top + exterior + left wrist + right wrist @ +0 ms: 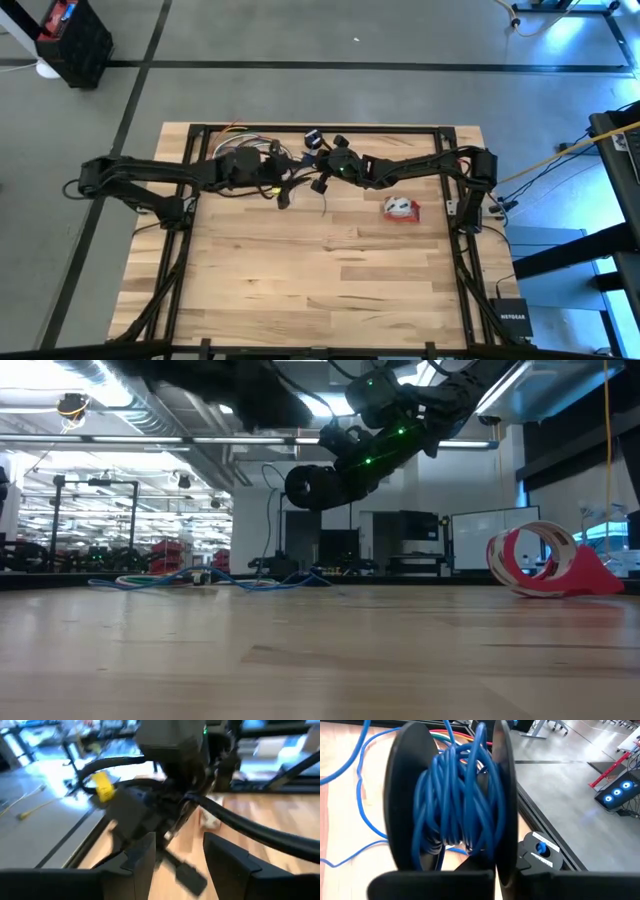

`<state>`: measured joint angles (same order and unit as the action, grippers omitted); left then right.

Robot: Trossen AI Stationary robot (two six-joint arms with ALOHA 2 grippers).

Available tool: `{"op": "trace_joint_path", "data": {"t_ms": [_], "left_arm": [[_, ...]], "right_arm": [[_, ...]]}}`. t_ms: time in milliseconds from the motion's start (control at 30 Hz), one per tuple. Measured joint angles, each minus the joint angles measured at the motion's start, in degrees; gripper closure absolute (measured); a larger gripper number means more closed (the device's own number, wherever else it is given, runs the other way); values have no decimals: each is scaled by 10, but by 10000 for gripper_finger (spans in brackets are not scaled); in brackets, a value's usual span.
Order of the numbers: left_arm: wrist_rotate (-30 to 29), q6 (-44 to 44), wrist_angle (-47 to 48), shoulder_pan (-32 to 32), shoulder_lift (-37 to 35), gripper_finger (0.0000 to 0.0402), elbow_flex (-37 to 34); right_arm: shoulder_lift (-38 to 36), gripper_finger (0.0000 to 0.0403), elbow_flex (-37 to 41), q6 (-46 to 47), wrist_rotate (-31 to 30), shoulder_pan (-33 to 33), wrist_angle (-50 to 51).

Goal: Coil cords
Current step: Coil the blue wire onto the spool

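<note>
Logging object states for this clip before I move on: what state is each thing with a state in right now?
blue cord: partly wound on the spool, the rest trailing loose on the table.
black spool: held off the table, upright between the right gripper's fingers.
red-and-white tape roll: lying alone on the table, untouched.
right gripper: shut on the spool.
left gripper: open, empty, close to the right arm.

The word NETGEAR stands on a small black box [512,318] beside the table's corner.
</note>
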<state>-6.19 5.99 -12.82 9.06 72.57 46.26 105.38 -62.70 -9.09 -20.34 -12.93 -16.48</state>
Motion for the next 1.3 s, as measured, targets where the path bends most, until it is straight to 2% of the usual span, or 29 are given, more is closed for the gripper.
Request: {"op": "trace_joint_path", "data": {"t_ms": [100, 233, 333, 400, 467, 600, 767, 867, 1033, 1300], "left_arm": [[-67, 0, 128, -11, -36, 244, 32], [-153, -27, 270, -7, -76, 255, 36], [-154, -48, 356, 17, -94, 262, 35], [-144, -54, 368, 39, -103, 264, 23], [-94, -57, 344, 69, -112, 265, 1], [49, -69, 228, 134, -105, 265, -64], [121, -84, 64, 179, -58, 266, -124], [189, -83, 26, 184, -32, 266, -132], [199, -75, -15, 184, -7, 266, -132], [244, -66, 2, 185, -11, 266, -129]], "right_arm": [[0, 402, 0, -1, 0, 0, 0], [0, 402, 0, -2, 0, 0, 1], [0, 402, 0, -3, 0, 1, 1], [0, 402, 0, -3, 1, 1, 2], [0, 402, 0, -3, 7, 1, 3], [0, 402, 0, -4, 9, 1, 4], [0, 402, 0, -4, 9, 1, 3], [-1, 402, 0, -4, 9, 1, 3], [-1, 402, 0, -17, 9, 1, 0], [-1, 402, 0, -17, 9, 1, 3]]}}
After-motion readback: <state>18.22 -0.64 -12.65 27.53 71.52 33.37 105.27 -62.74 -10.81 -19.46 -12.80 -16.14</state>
